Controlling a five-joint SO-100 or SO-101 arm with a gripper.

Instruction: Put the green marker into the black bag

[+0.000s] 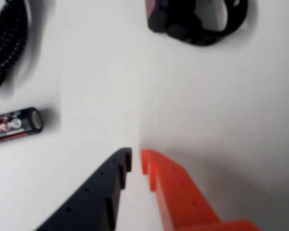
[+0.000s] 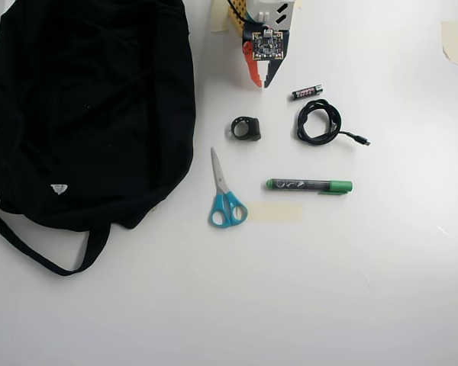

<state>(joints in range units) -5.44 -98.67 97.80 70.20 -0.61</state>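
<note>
Hand (image 2: 260,81), nearly clenched and empty, sits beyond the black ring holder (image 2: 246,128); your slim green-capped marker (image 2: 309,184) lies past it, right of the black fabric bag (image 2: 91,114). Spread the fingers before descending across its barrel.

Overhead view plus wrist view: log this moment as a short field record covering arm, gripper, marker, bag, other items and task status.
arm: top centre of the overhead view, above the items
gripper: jaws nearly closed, empty, touching nothing
green marker: flat on table, right of the scissors, cap pointing right
black bag: left side, strap trailing toward lower left
other items: battery, coiled cable, small black ring-shaped item, tape strip
task status: marker not yet picked up, outside the bag
</note>
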